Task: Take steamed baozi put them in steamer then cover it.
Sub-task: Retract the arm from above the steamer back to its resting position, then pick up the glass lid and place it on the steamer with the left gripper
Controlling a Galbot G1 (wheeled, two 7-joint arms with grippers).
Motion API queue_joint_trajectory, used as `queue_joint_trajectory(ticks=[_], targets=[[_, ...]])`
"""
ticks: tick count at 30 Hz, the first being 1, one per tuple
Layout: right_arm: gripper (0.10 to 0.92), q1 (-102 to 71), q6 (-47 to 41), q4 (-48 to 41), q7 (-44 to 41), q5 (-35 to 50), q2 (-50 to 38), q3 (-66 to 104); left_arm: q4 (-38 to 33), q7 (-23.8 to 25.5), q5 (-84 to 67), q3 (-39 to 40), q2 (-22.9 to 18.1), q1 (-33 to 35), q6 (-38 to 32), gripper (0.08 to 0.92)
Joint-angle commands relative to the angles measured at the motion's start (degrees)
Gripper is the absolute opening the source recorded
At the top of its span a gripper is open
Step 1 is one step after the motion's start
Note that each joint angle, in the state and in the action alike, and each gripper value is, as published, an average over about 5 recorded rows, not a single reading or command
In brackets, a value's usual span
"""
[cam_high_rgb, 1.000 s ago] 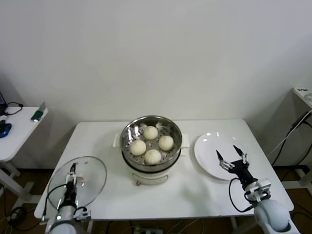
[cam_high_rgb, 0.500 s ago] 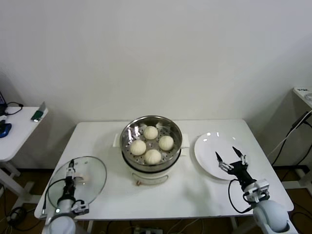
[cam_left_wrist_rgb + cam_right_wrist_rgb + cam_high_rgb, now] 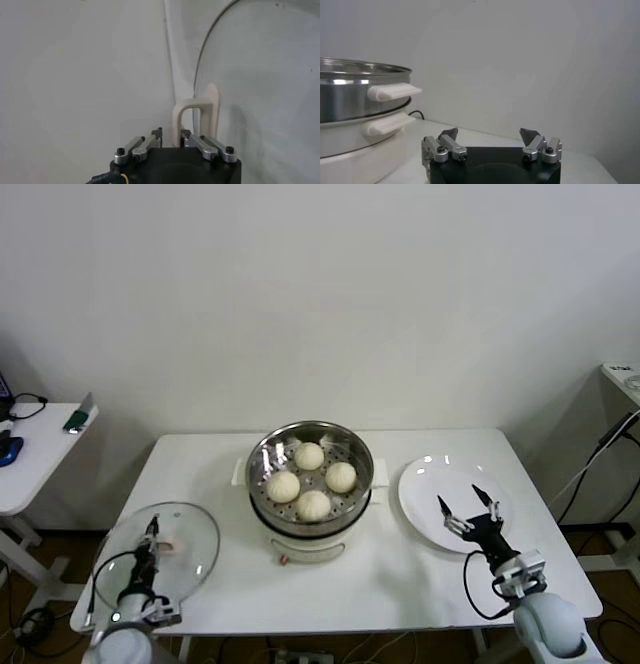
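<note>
Four baozi (image 3: pixel 310 480) sat in the steamer (image 3: pixel 310 446) at table centre. At the front-left corner, the left gripper (image 3: pixel 171 138) clamped the cover (image 3: pixel 160 554) by its handle (image 3: pixel 196 120); lift it level. Right gripper (image 3: pixel 468 504) gaped, idle over the plate (image 3: pixel 425 489).

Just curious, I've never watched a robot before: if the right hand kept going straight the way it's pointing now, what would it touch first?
Probably the white plate. The right hand, fingers spread, hovers at the plate's near edge pointing across it; its height above the plate is unclear.
</note>
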Motion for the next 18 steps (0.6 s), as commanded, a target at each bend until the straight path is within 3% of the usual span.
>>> queue_joint_trajectory(ticks=[1,6,18], targets=[[0.823,0.3,0.1,-0.5,-0.1,-0.6,0.1,0.0,-6.8,1.4,-5.5,0.0,1.4,2.7,-0.5,0.247],[0.823,0.8,0.1,-1.1,-0.1,-1.0,-0.1,0.1,-13.0,1.5,-9.1,-0.4,3.3,5.7,0.8,0.153],[0.823,4.7,0.5,-5.4,-1.1,-1.7,-1.0,-1.9,-35.3,4.6,-15.6,-0.9,10.2,16.3,13.1,0.155]])
